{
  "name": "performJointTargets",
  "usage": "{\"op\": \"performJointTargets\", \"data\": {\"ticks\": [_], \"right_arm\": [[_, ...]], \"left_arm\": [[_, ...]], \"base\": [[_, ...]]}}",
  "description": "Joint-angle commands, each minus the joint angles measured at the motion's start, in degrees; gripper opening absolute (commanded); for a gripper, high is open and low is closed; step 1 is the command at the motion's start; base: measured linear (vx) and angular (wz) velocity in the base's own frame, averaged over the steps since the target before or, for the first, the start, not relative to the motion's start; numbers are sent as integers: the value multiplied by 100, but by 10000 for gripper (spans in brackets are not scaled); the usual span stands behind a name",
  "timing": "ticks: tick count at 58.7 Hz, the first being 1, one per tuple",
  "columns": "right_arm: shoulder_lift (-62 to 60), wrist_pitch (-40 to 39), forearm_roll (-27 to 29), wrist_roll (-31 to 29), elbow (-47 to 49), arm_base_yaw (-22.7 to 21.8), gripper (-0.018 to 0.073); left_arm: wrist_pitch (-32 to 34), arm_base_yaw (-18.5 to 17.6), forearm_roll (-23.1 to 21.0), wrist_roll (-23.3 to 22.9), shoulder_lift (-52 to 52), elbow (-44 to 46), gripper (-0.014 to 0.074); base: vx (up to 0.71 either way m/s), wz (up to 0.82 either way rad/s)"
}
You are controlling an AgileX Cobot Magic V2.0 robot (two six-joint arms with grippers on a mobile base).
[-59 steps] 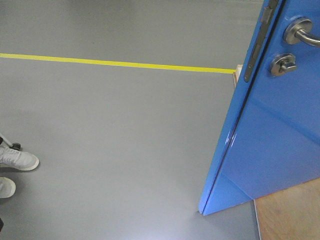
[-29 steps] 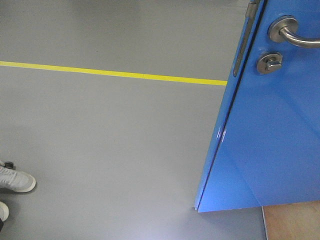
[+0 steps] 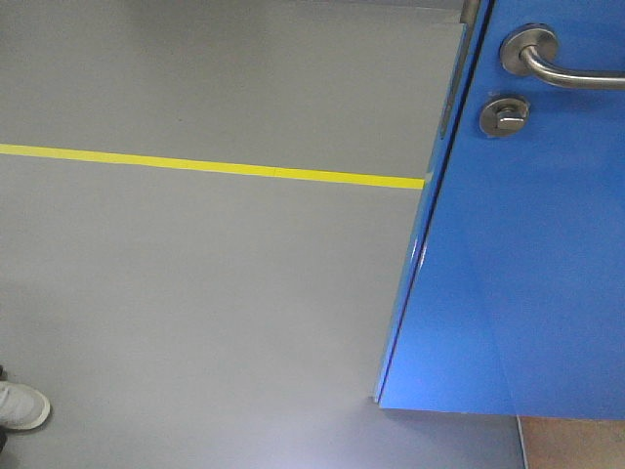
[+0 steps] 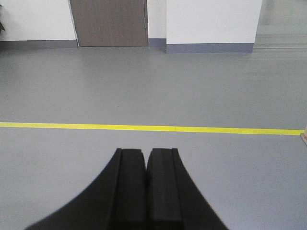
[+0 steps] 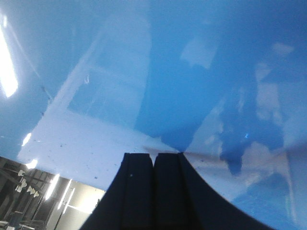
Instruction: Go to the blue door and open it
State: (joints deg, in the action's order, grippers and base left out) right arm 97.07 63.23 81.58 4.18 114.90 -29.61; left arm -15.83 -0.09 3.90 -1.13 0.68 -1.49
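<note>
My right pincer (image 5: 153, 158) has its 2 pads pressed together with nothing between them, and its tips sit right against the glossy face of the blue door (image 5: 192, 72); whether they actually touch the panel I cannot tell, though the reflection meeting the tips suggests contact. I judge I hold it closed so the blunt tip can push on the panel instead of gripping the handle. My left pincer (image 4: 145, 165) is also closed and empty, pointing over bare grey floor (image 4: 144, 86) toward 12 o'clock, out of the way since only 1 arm seems needed for pushing.

Moving outward, the front view places the door at 3 o'clock, filling the right side of the frame, its free edge running from the top down to a bottom corner near 5 o'clock. The lever handle (image 3: 547, 63) and the round lock (image 3: 505, 115) sit high on the face at about 2 o'clock. The door stands swung away from any frame, so I judge the opening is well along.

The front view shows handle, lock, door edge, a strip of wood-coloured flooring (image 3: 571, 445) under the door and a white shoe (image 3: 20, 405) at 8 o'clock, yet neither pincer. The right wrist view alone shows how close the tip is. The left wrist view alone shows a brown door (image 4: 109, 23) in the far wall; both it and the front view catch the yellow line (image 4: 144, 128).
</note>
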Motion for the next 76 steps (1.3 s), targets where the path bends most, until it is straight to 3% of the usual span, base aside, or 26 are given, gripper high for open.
{"op": "performJointTargets", "data": {"ticks": [1, 32, 76], "right_arm": [[-183, -429, 243, -57, 137, -17, 12], [-183, -429, 243, -57, 137, -17, 12], [-163, -428, 242, -57, 137, -17, 12]], "left_arm": [[490, -37, -12, -39, 68, 149, 73], [490, -37, -12, -39, 68, 149, 73], [490, -37, -12, -39, 68, 149, 73]], "base": [[26, -4], [18, -3], [-4, 0]]}}
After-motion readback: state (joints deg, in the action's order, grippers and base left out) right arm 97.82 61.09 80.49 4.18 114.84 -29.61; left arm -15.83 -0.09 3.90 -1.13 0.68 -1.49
